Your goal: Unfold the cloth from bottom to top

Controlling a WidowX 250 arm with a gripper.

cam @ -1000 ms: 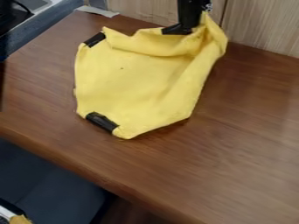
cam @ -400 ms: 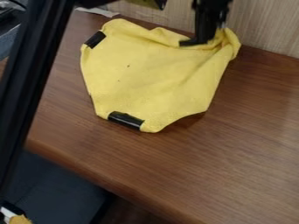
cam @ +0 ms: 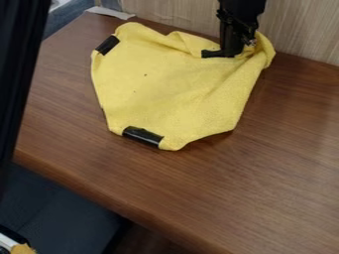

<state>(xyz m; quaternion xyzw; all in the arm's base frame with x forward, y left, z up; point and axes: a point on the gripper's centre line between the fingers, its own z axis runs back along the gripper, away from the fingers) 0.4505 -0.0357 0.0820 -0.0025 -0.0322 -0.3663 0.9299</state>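
Cloth (cam: 155, 89), yellow, lay from upper left to centre of frame on brown wooden table (cam: 232, 183). Top edge rumpled, bunched at upper right; lower part spread flatter. Black strips at upper left corner (cam: 108, 44) and bottom edge (cam: 142, 137). Black gripper (cam: 235, 51) hung down at cloth's upper right folds; open or closed, could not tell. Pale wood panel (cam: 172, 15) behind.
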